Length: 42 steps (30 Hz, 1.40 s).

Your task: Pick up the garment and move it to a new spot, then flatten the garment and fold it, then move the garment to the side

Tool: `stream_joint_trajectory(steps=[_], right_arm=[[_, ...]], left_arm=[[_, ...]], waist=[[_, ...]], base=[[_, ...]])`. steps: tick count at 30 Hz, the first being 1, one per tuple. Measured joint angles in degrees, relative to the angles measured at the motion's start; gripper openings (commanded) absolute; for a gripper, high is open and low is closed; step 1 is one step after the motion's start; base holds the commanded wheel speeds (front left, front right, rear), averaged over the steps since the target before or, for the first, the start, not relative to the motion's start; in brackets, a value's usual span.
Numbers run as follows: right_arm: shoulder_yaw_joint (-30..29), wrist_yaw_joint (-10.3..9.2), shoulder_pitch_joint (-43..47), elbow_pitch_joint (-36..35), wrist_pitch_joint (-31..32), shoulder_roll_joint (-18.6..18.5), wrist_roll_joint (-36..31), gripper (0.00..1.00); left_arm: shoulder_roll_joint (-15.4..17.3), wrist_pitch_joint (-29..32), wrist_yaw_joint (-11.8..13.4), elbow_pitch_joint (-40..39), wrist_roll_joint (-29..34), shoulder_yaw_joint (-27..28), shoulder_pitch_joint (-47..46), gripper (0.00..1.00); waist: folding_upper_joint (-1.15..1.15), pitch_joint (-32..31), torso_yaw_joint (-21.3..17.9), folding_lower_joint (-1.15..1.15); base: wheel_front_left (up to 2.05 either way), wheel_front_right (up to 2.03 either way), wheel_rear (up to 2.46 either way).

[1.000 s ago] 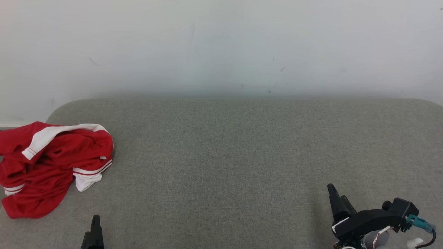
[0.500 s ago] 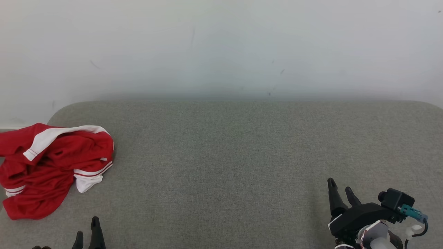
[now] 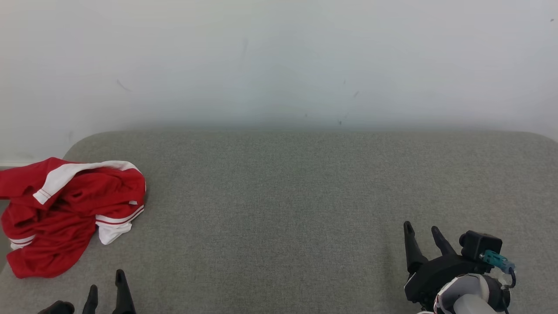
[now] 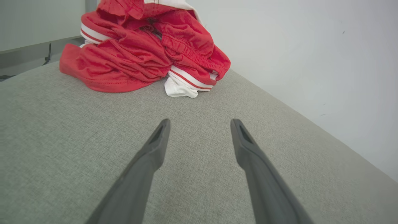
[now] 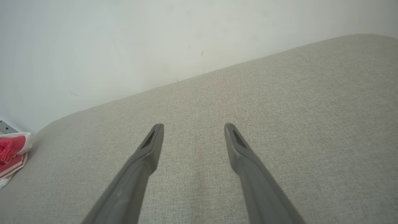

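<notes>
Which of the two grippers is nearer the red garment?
The left gripper, at the head view's lower left just below the red garment; the right gripper sits far across the grey cushion.

Head camera: you look forward and down across the grey cushion (image 3: 279, 209) to the white wall (image 3: 279, 56), with the red garment (image 3: 65, 218) far left. Left wrist camera: low over the cushion, facing the garment from near. Right wrist camera: low, facing the wall obliquely, with the garment at its left edge. All three views share cushion, wall and garment.
</notes>
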Motion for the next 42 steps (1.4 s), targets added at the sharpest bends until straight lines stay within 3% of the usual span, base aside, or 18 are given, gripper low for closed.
stream_joint_trajectory(steps=[17, 28, 42], right_arm=[[-0.78, -2.07, -0.23, 2.36, -3.19, -0.37, -11.60, 1.00], [-4.11, -2.07, 0.07, 3.23, -3.03, -0.01, -11.83, 1.00], [-5.55, -2.07, 0.68, 2.37, -1.48, 0.35, -13.38, 1.00]], left_arm=[[2.03, -1.87, 1.98, 0.04, 16.59, -5.55, -2.36, 1.00], [2.74, 3.63, -0.63, -0.40, 17.12, -8.93, -3.57, 1.00], [3.23, 7.10, -2.09, -1.56, 17.12, -9.94, -3.61, 1.00]], waist=[[0.00, -0.81, 0.72, 0.00], [0.00, -0.89, 0.82, 0.00], [0.00, -1.16, 0.47, 0.00]], base=[[0.00, 0.00, 0.00], [0.00, 0.00, 0.00], [0.00, 0.00, 0.00]])
